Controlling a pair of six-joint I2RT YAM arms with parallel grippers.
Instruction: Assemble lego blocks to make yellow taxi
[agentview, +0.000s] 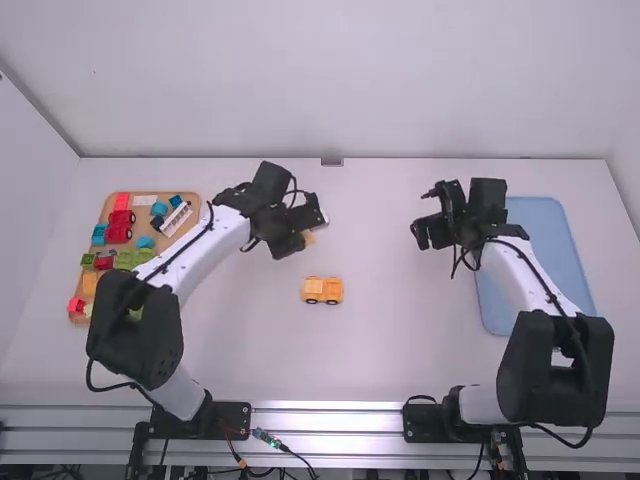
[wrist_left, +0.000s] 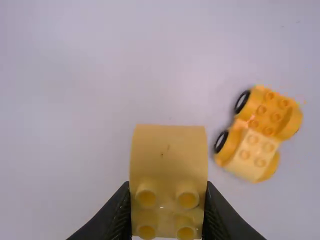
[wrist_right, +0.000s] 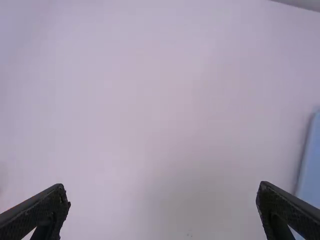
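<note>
My left gripper (agentview: 306, 228) is over the table left of centre, shut on a yellow block (agentview: 310, 238). In the left wrist view the left gripper (wrist_left: 168, 212) pinches that yellow block (wrist_left: 168, 165) from both sides, its studs toward the fingers. The yellow wheeled car base (agentview: 322, 290) stands on the table nearer the arm bases; in the left wrist view the car base (wrist_left: 260, 131) lies apart from the held block, studs up and black wheels on one side. My right gripper (agentview: 432, 232) is right of centre, and in the right wrist view the right gripper (wrist_right: 164, 200) is open with nothing between its fingers.
A wooden tray (agentview: 112, 205) at the far left holds several red, green, blue, white and yellow blocks, with the left arm reaching over its near part. A blue tray (agentview: 550, 240) lies at the right, partly under the right arm. Bare table (agentview: 380, 330) separates the arms.
</note>
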